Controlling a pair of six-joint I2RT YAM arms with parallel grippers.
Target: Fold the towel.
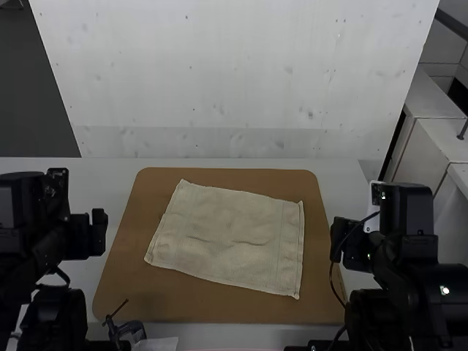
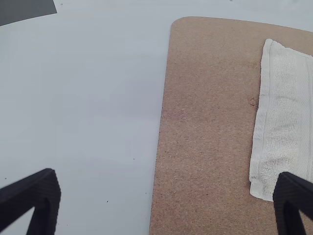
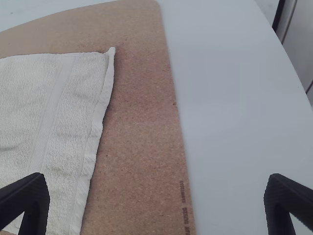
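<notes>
Jaws spread wide and empty on the left gripper and right gripper, with the towel lying spread on the brown board, the first fold seems due, calling for a grip on neighbouring corners.

Robot arms beside a table suggest a lab.

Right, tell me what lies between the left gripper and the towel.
Between the left gripper and the towel, the high view shows a narrow strip of white tabletop, then the left margin of the brown board, with nothing on either.
</notes>
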